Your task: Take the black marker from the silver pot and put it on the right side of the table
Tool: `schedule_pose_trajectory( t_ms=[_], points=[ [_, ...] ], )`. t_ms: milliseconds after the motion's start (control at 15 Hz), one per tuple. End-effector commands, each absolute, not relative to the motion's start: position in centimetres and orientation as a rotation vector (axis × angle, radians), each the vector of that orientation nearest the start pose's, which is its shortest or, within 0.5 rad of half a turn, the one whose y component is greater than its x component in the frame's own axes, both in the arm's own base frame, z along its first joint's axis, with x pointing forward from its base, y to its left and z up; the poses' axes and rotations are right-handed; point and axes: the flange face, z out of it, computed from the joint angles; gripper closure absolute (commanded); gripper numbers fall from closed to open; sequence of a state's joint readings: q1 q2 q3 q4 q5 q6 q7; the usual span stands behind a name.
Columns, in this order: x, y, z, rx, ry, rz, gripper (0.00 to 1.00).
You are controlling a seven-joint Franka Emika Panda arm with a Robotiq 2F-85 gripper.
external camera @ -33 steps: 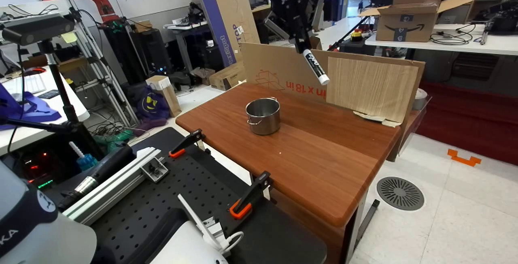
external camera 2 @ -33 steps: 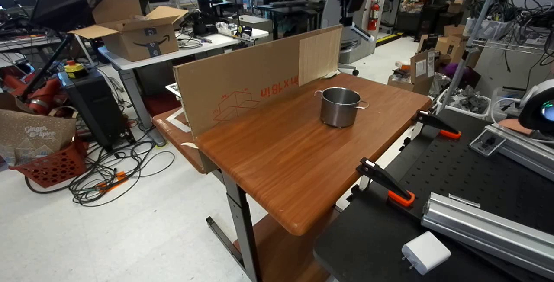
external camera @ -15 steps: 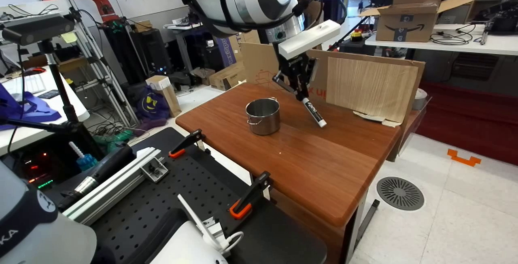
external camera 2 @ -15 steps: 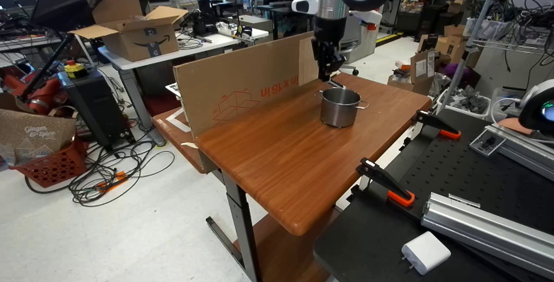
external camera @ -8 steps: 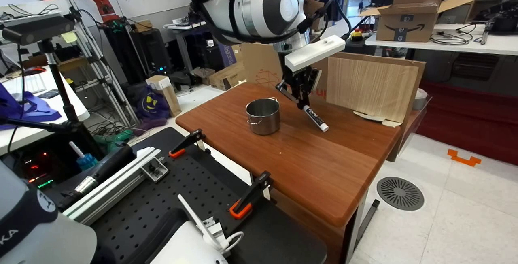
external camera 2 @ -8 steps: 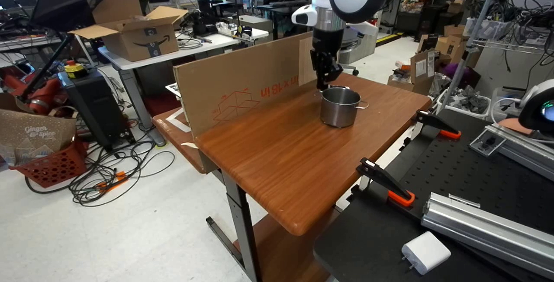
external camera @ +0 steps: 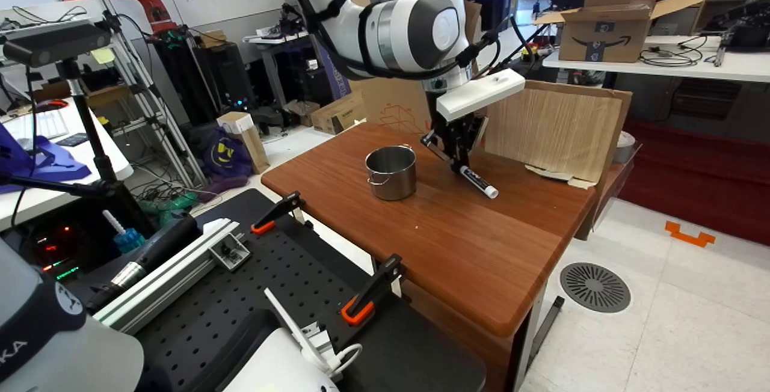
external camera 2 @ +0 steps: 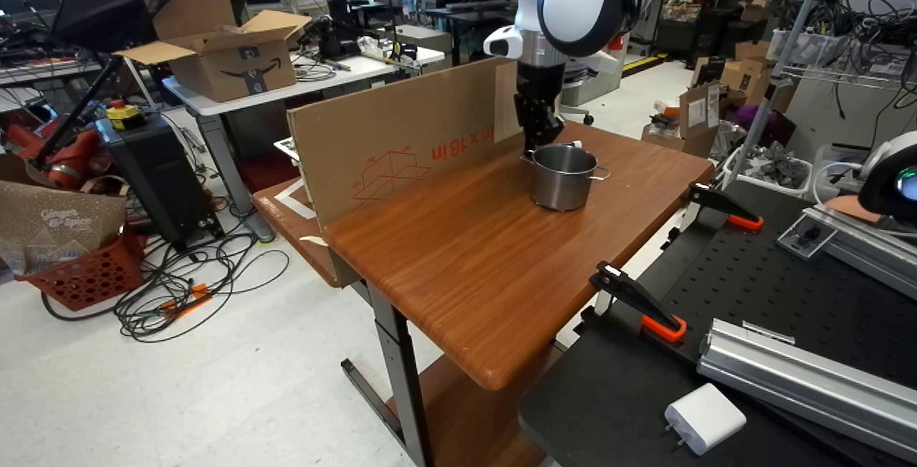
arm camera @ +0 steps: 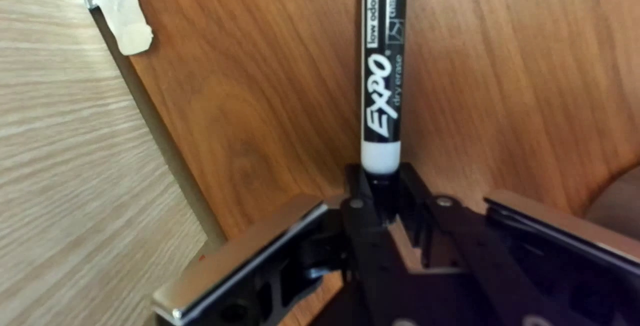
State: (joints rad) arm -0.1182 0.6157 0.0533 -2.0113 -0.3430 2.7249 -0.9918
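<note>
Table [external camera 2: 444, 259] spreads broad and reddish-brown. Above it, the gripper [arm camera: 382, 185] is pressed together around a thin end; near stands the silver pot [external camera 2: 560, 189]. Smallest, the black marker [arm camera: 383, 66] slants outside this pot, pinched by its dark end. I judge it light, stiff, rather slippery; its middle would give steadier hold.

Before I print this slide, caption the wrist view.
Expo dry-erase marker held by one end in the claw, seen against the wooden table.
</note>
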Motion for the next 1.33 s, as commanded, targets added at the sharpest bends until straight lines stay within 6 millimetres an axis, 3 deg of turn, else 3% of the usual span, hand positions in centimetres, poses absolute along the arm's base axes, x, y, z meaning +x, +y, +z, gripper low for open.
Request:
schedule_pose_trajectory(
  t_ms=[0,67,200,600,1000,1267],
  points=[
    [61.3,-2.8,14.8,-2.695,-1.872,-0.023,0.95],
    [61.3,-2.8,14.9,-2.698,-1.875,-0.015,0.56],
    [61.2,-2.8,15.0,-2.710,-1.862,-0.003,0.48],
    [61.5,-2.9,15.5,-2.711,-1.843,0.020,0.04],
    [61.1,-2.8,16.8,-2.726,-1.837,0.000,0.00],
    [60.1,-2.3,19.2,-2.723,-1.844,-0.023,0.00]
  ],
)
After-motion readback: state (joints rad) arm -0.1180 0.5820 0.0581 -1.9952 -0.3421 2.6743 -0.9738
